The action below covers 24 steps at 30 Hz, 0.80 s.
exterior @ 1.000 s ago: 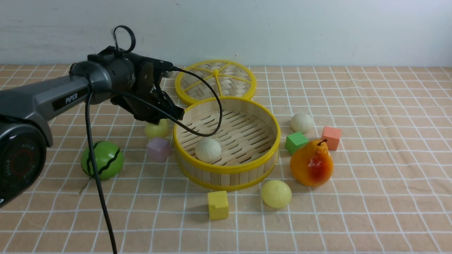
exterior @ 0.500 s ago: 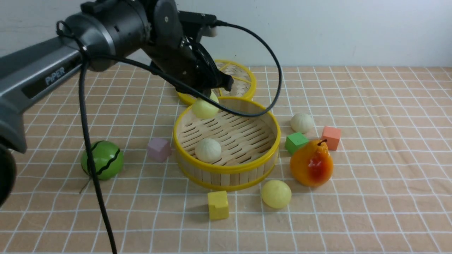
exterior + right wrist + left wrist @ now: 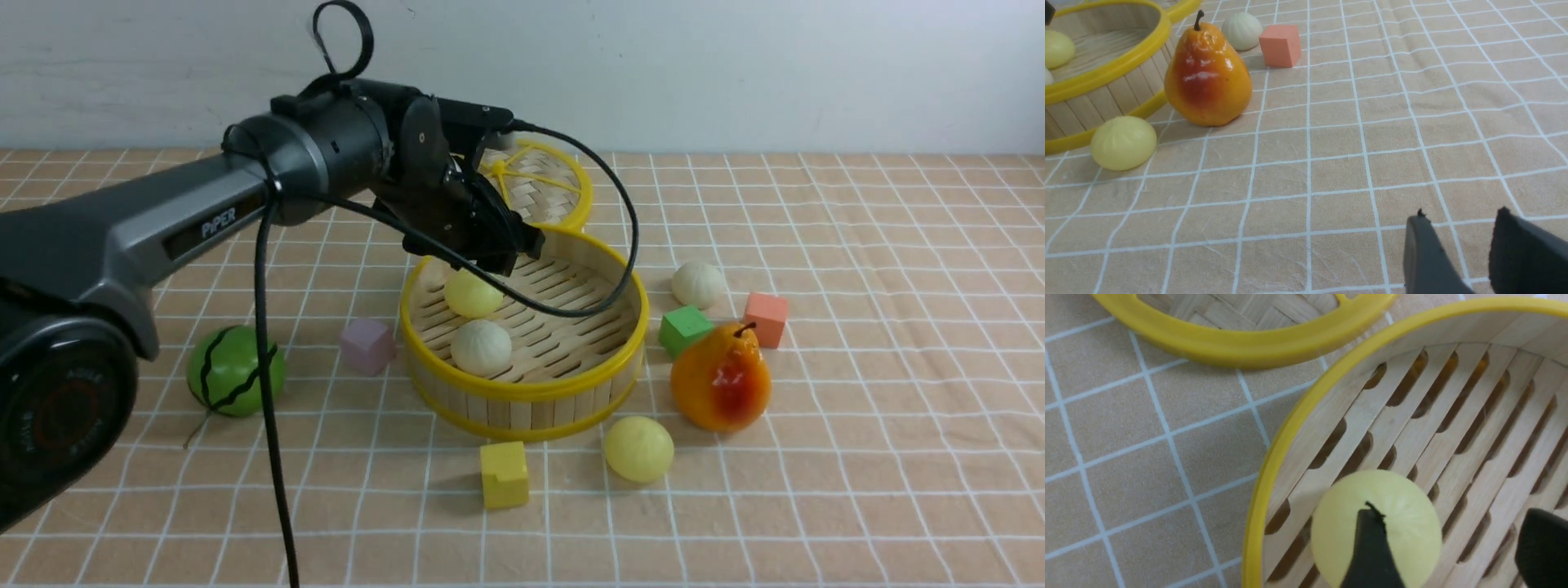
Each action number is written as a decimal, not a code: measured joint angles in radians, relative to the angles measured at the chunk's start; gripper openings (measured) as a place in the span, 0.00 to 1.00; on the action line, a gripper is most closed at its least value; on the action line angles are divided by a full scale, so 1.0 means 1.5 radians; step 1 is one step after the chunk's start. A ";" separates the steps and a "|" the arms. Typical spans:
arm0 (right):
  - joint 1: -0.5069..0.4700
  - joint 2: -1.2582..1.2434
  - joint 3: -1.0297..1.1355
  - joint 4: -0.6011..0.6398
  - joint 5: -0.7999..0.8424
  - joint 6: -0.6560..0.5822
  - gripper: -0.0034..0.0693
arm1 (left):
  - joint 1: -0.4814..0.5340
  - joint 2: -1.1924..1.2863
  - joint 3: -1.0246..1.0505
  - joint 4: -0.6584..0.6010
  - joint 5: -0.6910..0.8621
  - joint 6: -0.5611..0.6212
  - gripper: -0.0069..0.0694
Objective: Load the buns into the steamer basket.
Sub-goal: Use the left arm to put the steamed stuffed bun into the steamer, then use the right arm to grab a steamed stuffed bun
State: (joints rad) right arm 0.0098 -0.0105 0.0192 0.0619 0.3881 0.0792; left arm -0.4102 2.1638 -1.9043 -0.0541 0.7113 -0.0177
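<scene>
The steamer basket [image 3: 526, 390] stands mid-table. On its slatted floor lie a pale yellow bun [image 3: 472, 294] and an off-white bun [image 3: 482, 347]. My left gripper [image 3: 510, 253] hangs open just above the basket's far left part. In the left wrist view its fingers are spread wide, and the yellow bun [image 3: 1404, 522] rests free on the slats under one of them. Another off-white bun [image 3: 698, 283] sits right of the basket, and another yellow bun [image 3: 638, 448] lies in front of it. My right gripper [image 3: 1459, 216] shows only in its wrist view, open over bare cloth.
The woven lid [image 3: 531, 184] lies behind the basket. A green watermelon ball [image 3: 237, 370] and a purple cube [image 3: 367, 345] are to the left. A pear [image 3: 721, 376], a green cube [image 3: 684, 328] and a salmon cube [image 3: 766, 318] are to the right. A yellow cube [image 3: 504, 474] sits in front.
My left gripper lifted the yellow bun from the cloth left of the basket and carried it over the rim. It then opened, and the bun now lies in the basket.
</scene>
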 joint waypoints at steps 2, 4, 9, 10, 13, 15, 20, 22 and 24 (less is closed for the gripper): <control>0.000 0.000 0.000 0.000 0.000 0.000 0.38 | 0.000 -0.040 0.000 -0.002 0.033 -0.021 0.75; 0.000 0.000 0.000 0.000 0.000 0.000 0.38 | 0.000 -0.079 0.000 -0.002 0.057 -0.040 0.72; 0.000 0.000 0.000 0.000 0.000 0.000 0.38 | 0.000 -0.267 0.040 -0.002 0.113 -0.069 0.29; 0.000 0.000 0.000 0.000 0.000 0.000 0.38 | 0.000 -0.312 0.067 -0.002 0.112 -0.069 0.18; 0.000 0.000 0.000 0.000 0.000 0.000 0.38 | 0.000 -0.463 0.195 -0.006 0.087 -0.072 0.07; 0.000 0.000 0.000 0.000 0.000 0.000 0.38 | 0.000 -0.554 0.288 -0.013 0.058 -0.072 0.07; 0.000 0.000 0.000 0.000 0.000 0.000 0.38 | 0.000 -0.788 0.553 -0.033 -0.055 -0.074 0.07; 0.000 0.000 0.000 0.000 0.000 0.000 0.38 | 0.000 -0.872 0.635 -0.037 -0.102 -0.074 0.07; 0.000 0.000 0.000 0.000 0.000 0.000 0.38 | 0.000 -0.962 0.735 -0.040 -0.160 -0.074 0.07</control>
State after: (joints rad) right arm 0.0098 -0.0105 0.0192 0.0619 0.3881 0.0792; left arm -0.4102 0.7213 -0.8013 -0.1138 0.4713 -0.1281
